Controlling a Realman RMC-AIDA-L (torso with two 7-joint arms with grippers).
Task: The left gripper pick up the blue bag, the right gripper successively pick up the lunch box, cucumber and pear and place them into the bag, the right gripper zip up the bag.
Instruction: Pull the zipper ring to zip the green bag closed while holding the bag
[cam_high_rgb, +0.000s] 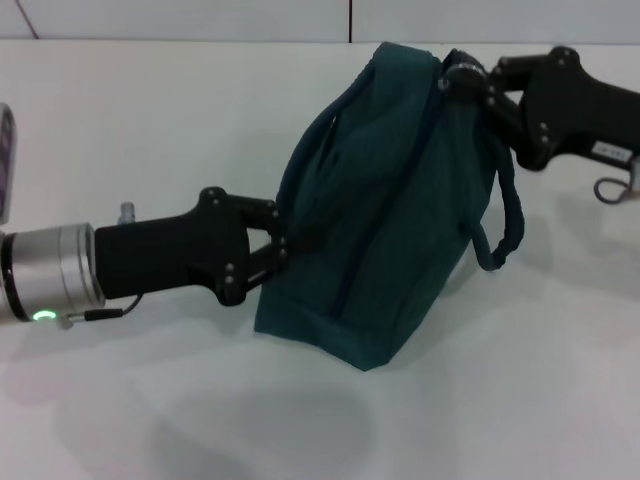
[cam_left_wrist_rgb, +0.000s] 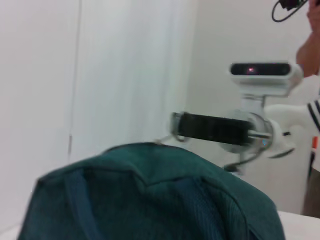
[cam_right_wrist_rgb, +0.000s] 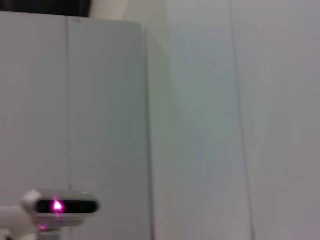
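2 end effectors (cam_high_rgb: 283, 240) (cam_high_rgb: 462, 80) grasp the blue bag (cam_high_rgb: 385, 200) on a white table (cam_high_rgb: 150, 130).

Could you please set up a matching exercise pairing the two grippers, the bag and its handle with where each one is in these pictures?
Things:
1. left gripper
2. right gripper
3. bag
4. handle

Places or states:
A. standing tilted on the white table, its top shut
B. at the bag's lower side, on the robot's left
C. hanging loose down the bag's right side
D. at the bag's top right corner

Pairs: 1-B, 2-D, 3-A, 4-C
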